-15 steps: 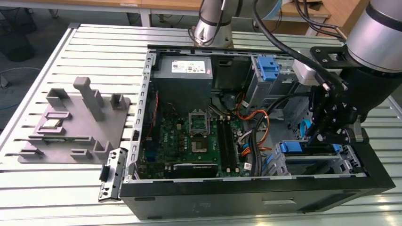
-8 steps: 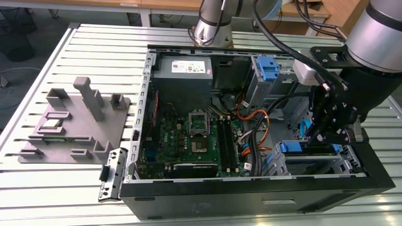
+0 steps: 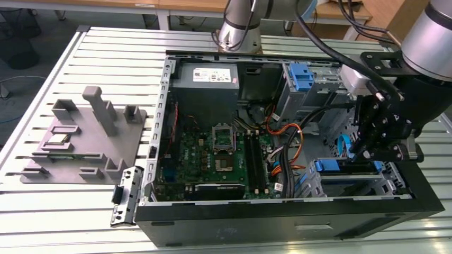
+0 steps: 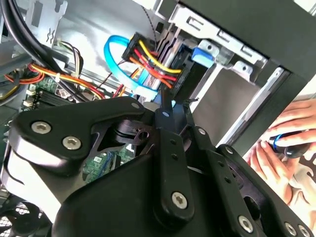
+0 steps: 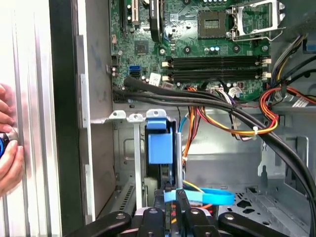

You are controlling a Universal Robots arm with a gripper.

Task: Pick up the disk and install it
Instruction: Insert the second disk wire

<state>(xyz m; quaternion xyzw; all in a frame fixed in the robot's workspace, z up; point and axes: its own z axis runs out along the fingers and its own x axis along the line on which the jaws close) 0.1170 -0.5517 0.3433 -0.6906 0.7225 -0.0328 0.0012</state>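
Note:
The disk [image 3: 344, 165] sits in the drive cage at the front right corner of the open computer case [image 3: 282, 222], its blue side rail showing. In the first wrist view its blue rail end [image 5: 160, 143] stands in the cage slot. In the second wrist view the blue tab [image 4: 201, 53] lies deep in the bay. My gripper [image 3: 367, 153] hangs just above the cage. Its black fingers [image 5: 168, 193] are pressed together with nothing between them, close to a blue flat cable [image 5: 202, 196].
A grey power supply box [image 3: 205, 76] and an upright blue latch piece [image 3: 301, 76] stand at the back of the case. Bundled cables [image 5: 232, 123] cross beside the cage. A grey fixture tray [image 3: 78, 143] lies to the exterior view's left. A person's hand [image 4: 289, 140] rests outside the case.

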